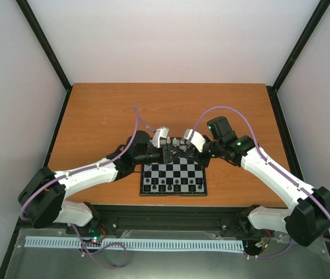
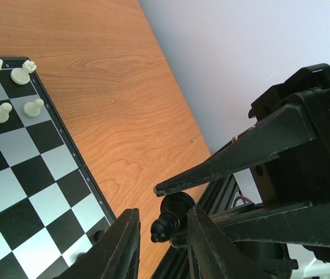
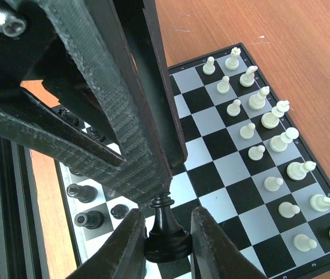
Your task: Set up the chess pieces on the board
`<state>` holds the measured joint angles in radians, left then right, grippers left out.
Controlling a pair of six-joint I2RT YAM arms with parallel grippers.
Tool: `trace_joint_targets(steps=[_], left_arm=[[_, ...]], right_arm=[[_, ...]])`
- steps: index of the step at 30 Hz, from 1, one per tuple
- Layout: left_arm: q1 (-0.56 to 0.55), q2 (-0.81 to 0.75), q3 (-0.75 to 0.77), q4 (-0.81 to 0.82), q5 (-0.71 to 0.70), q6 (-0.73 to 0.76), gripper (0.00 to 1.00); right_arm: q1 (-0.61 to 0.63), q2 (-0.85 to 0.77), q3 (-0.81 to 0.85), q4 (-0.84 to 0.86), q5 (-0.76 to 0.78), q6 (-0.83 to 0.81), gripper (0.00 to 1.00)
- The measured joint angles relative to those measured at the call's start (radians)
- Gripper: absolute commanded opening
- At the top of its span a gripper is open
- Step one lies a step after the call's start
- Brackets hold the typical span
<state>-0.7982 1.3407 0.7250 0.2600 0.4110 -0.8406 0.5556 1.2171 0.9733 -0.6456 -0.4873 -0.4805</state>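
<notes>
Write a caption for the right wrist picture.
Right claw grips a black piece; white pieces line two rows of the board.

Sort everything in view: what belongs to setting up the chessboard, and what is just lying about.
Job: chessboard; white chess pieces; black chess pieces standing on it; black piece between the right fingers.
Not the job: purple cables; white slotted strip; black rail.

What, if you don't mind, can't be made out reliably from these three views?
1. Top view: the board's far rows, covered by the left arm and right arm; piece types too small to tell.
2. Right wrist view: squares behind the left fingers.
3. Left wrist view: whether the left fingers clamp the black piece or only flank it.
</notes>
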Motion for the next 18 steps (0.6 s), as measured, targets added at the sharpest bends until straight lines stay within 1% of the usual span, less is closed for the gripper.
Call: trace_joint_targets(steps=[15,16,17,18], left_arm=[[0.0,0.049,0.004,0.058,0.037,-0.024,0.12],[0.001,0.051,0.005,0.061,0.04,-0.024,0.11],[0.001,0.053,0.008,0.061,0.042,-0.024,0.1],[0.001,0.055,0.011,0.059,0.043,-0.023,0.09]], right_arm=[[-0.003,0.003,0.0,-0.001,-0.005,0.003,0.18],[-0.004,0.005,0.0,-0.001,-0.005,0.003,0.19],[-0.005,0.007,0.0,0.0,-0.005,0.003,0.23],[-0.005,0.008,0.0,0.0,-0.005,0.003,0.3]])
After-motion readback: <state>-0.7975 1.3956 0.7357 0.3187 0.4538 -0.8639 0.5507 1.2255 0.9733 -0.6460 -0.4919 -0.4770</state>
